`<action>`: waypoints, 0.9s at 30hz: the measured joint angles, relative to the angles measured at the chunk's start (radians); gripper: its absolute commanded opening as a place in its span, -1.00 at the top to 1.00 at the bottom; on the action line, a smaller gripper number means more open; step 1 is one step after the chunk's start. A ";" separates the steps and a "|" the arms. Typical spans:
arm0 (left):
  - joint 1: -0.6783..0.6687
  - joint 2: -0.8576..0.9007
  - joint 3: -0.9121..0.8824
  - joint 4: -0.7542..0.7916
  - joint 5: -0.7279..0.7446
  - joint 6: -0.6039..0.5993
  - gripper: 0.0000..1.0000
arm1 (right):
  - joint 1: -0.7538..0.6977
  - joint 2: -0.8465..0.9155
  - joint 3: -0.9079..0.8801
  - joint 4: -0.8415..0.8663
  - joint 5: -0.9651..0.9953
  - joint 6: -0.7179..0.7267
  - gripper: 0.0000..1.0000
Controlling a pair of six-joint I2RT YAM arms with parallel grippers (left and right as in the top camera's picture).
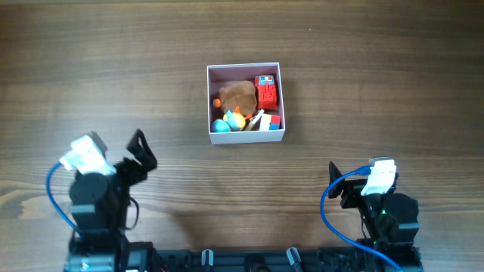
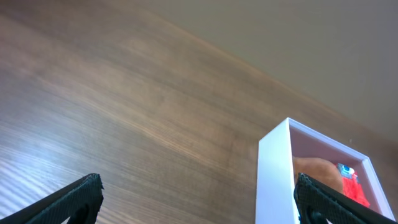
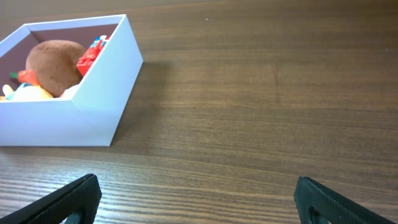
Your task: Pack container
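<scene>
1. Left gripper: fingers spread wide, holding nothing, over bare counter.
2. Right gripper: also spread wide and empty.
3. Container: on the counter, ahead-right of the left gripper and ahead-left of the right gripper, well apart from both.
4. Inside the container: brown lump, red toy, blue ball.

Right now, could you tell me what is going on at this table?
Two robot arms are packing a white container. Neither is handling anything at this moment: the left gripper and right gripper are open and empty, near the front edge of the table, apart from the container. It already holds a brown toy, a red toy and a blue ball, among other small pieces.
</scene>
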 measured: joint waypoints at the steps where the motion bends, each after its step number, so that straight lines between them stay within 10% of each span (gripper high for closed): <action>1: 0.000 -0.028 -0.037 0.018 0.002 -0.007 -0.99 | 0.000 0.000 0.000 0.000 0.000 0.000 -1.00; 27: 0.000 -0.384 -0.364 0.078 0.005 -0.053 -1.00 | 0.000 -0.001 0.000 0.000 0.000 0.000 -1.00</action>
